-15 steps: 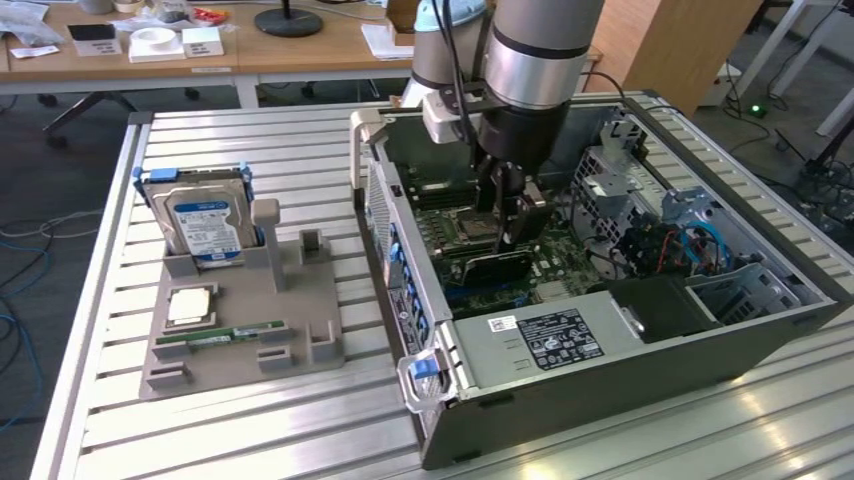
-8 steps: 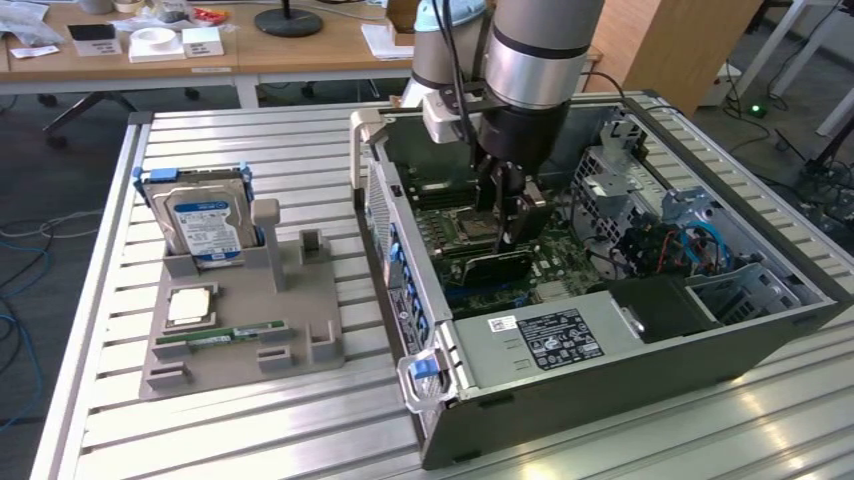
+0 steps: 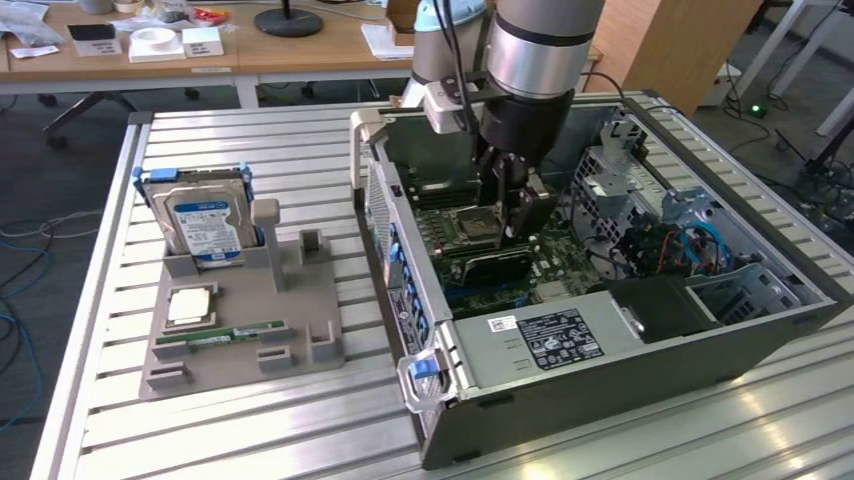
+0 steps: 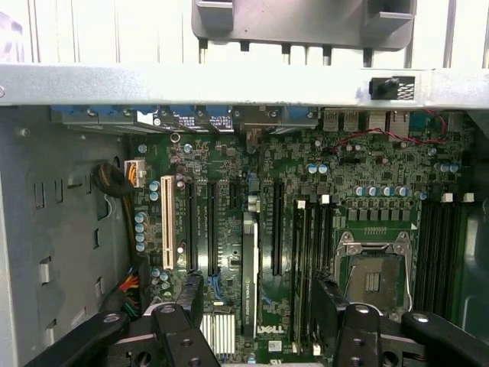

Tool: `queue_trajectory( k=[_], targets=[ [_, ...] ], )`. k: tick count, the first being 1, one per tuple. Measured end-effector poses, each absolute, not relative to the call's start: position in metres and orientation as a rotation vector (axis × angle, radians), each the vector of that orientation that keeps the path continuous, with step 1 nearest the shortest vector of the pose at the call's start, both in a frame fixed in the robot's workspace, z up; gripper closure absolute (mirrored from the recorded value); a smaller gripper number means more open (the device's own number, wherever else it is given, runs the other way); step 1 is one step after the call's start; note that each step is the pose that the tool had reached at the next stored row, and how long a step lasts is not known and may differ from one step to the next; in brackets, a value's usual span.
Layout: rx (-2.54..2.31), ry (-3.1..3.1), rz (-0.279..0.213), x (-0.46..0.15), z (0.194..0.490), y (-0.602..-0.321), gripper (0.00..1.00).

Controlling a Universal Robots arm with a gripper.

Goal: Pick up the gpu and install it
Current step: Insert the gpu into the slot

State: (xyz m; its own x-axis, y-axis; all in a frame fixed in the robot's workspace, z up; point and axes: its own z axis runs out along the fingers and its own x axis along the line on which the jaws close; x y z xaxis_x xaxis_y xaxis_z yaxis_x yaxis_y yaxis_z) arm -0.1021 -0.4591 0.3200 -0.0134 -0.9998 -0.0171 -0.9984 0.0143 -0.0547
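My claw (image 4: 256, 306) hangs inside the open computer case (image 3: 587, 350), fingers (image 4: 191, 298) spread apart and holding nothing, just above the gpu (image 4: 250, 275), a thin dark card standing upright in a motherboard (image 4: 367, 183) slot between them.

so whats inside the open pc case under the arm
Inside the computer case lies the green motherboard with an empty CPU socket and expansion slots; a dark card, likely the gpu, stands on edge in one. The open end effector hovers above, hiding part of the board.
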Motion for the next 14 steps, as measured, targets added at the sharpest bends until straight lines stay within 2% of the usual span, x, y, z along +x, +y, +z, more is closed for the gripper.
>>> queue_trajectory(
  k=[14],
  targets=[
    [-2.179, 2.21, -0.023, -0.0988, 0.3213, -0.4591, 0.31]
  ],
)
